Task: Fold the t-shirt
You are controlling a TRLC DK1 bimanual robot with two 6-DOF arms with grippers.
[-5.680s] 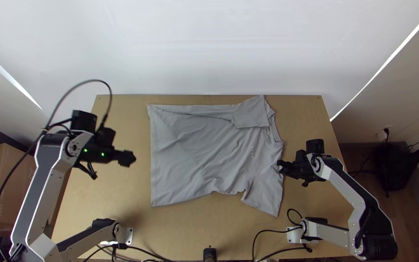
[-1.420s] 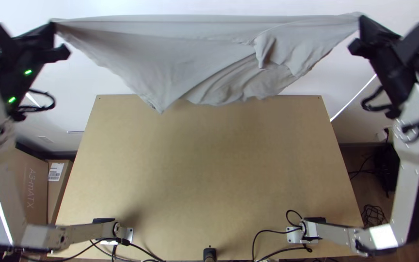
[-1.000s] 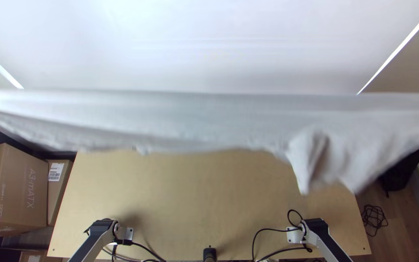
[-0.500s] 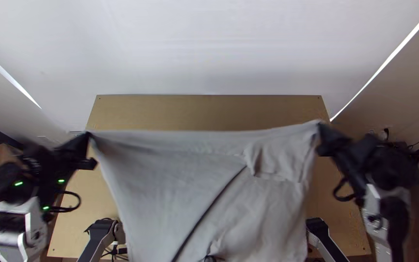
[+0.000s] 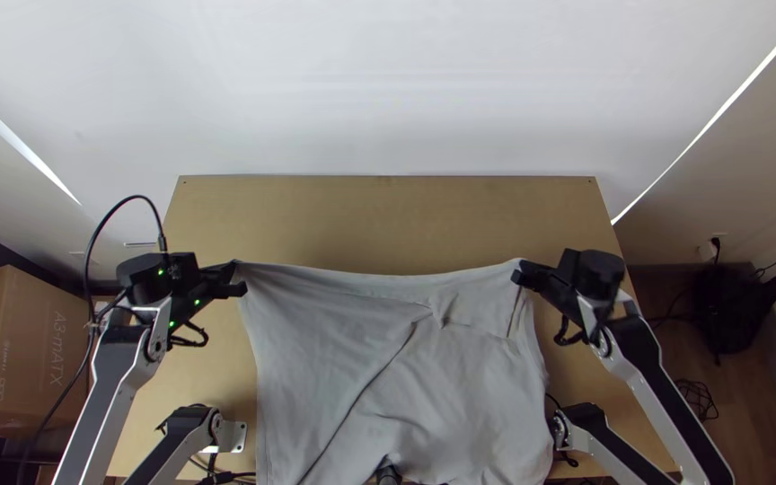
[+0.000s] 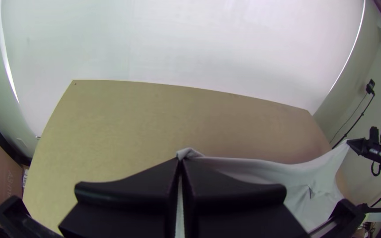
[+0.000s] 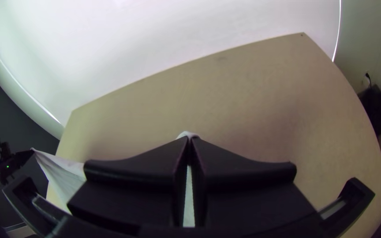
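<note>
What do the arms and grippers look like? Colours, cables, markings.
Left arm and right arm: silver-grey links with black panels, black joints. Left gripper and right gripper: black, wide flat jaws tapering to the tips. Left side also has a thin black cable in an arc, small green lights.

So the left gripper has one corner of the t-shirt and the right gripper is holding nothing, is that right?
Not quite: the right gripper is holding something too, the other pulled-up corner of the t-shirt, as the top view shows. The left gripper does have one corner.
</note>
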